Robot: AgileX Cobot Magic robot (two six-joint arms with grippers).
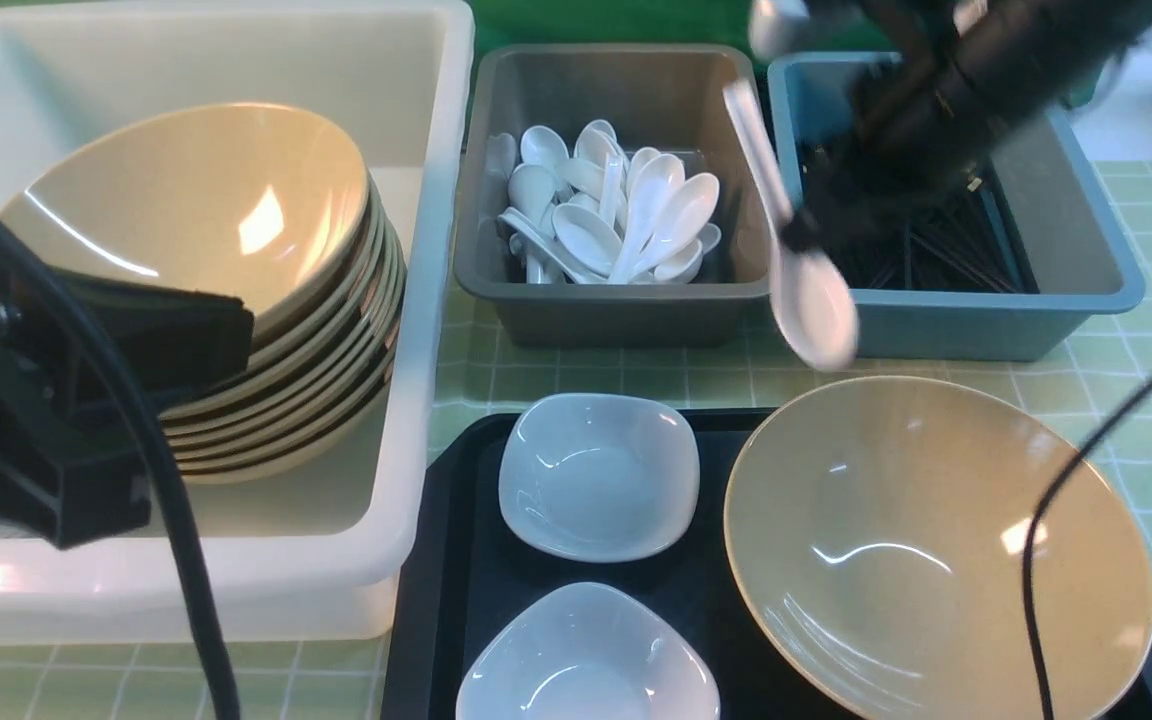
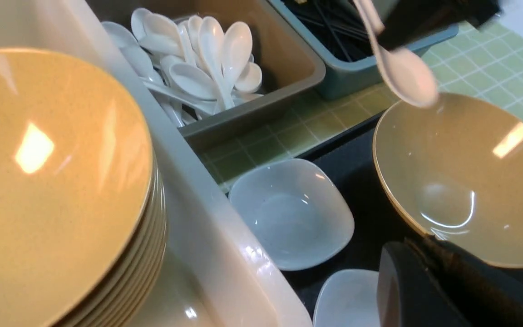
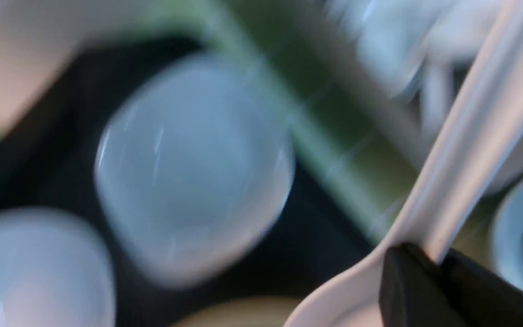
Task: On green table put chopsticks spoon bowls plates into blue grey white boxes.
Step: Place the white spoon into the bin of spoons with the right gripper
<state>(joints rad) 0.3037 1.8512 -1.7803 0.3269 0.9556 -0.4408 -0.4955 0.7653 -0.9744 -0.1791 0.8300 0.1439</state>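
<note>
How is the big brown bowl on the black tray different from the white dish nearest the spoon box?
The tan bowl is round; the white dish is a rounded square. The bowl is far wider than the dish. The bowl is tan, the dish white. Both are glossy, empty, on the black tray.

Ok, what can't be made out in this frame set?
- Front view: the chopsticks in the blue box are mostly hidden by the right arm; no count.
- Front view: the right hand on the spoon is motion-blurred; its outline is unclear.
- Right wrist view: the plates are blurred smears.
- Front view: the stacked bowls are partly covered by the left arm.
</note>
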